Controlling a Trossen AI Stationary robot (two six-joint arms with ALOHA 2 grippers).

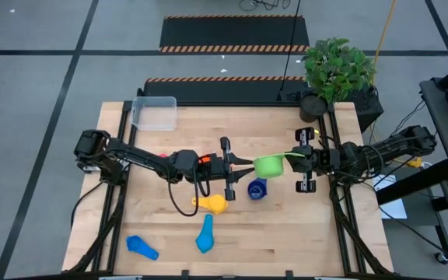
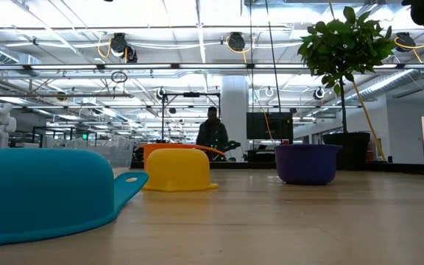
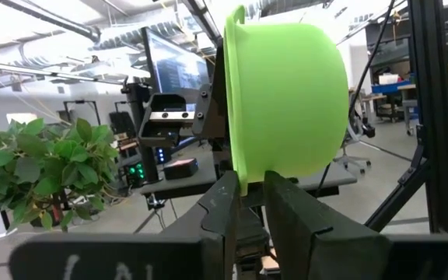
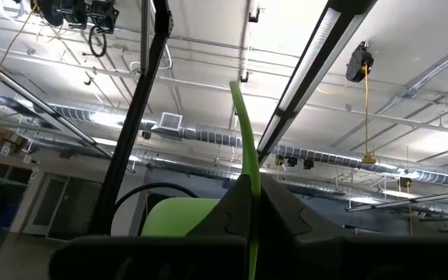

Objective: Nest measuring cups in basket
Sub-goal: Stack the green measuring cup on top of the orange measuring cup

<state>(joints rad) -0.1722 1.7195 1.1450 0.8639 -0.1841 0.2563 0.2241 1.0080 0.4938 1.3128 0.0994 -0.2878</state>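
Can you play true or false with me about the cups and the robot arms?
1. The green cup is up between both tools. True.
2. The basket has cups in it. False: it looks empty.
3. The yellow cup lies on the table. True.
4. The right tool is open. False: it is shut on the green cup's handle.
5. The navy cup is in the basket. False: it's on the table.

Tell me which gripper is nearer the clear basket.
Left. The left gripper is at the table's middle, part open at the green cup's rim; the basket sits at the far left corner. The right gripper, holding the cup's handle, is farther away.
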